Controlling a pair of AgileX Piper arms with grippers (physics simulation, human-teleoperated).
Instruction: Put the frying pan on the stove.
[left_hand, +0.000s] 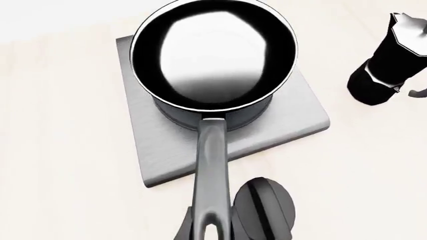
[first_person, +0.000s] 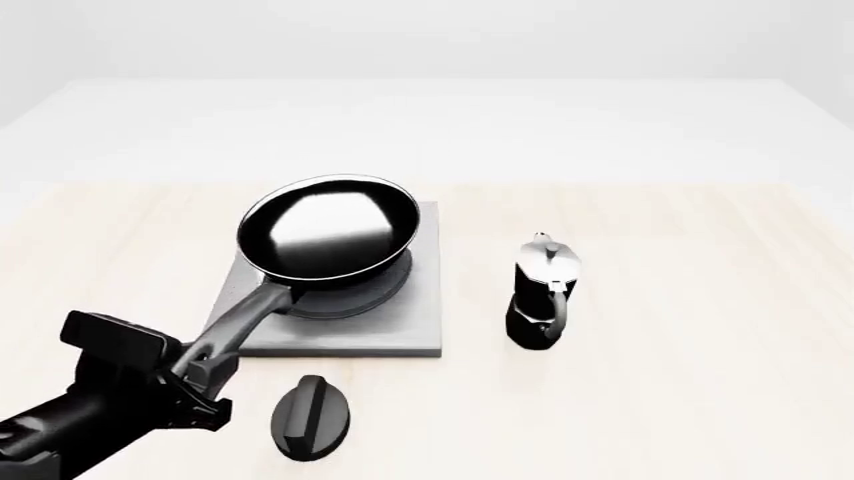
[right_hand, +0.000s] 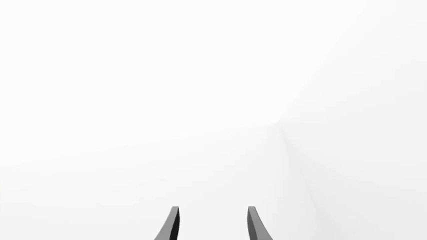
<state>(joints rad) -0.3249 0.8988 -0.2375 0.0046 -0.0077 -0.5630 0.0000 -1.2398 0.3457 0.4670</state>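
Left wrist view: frying pan (left_hand: 213, 52) upper centre, seated over stove (left_hand: 293, 112); left hand (left_hand: 212, 231) closed on handle end, bottom centre. Knob (left_hand: 263, 210) beside it; moka pot (left_hand: 390, 60) upper right.

Front view: pan centred on stove rings. Judged placing step; next, release and withdraw.

Right wrist view: right hand (right_hand: 212, 225) parted, empty, bottom centre.
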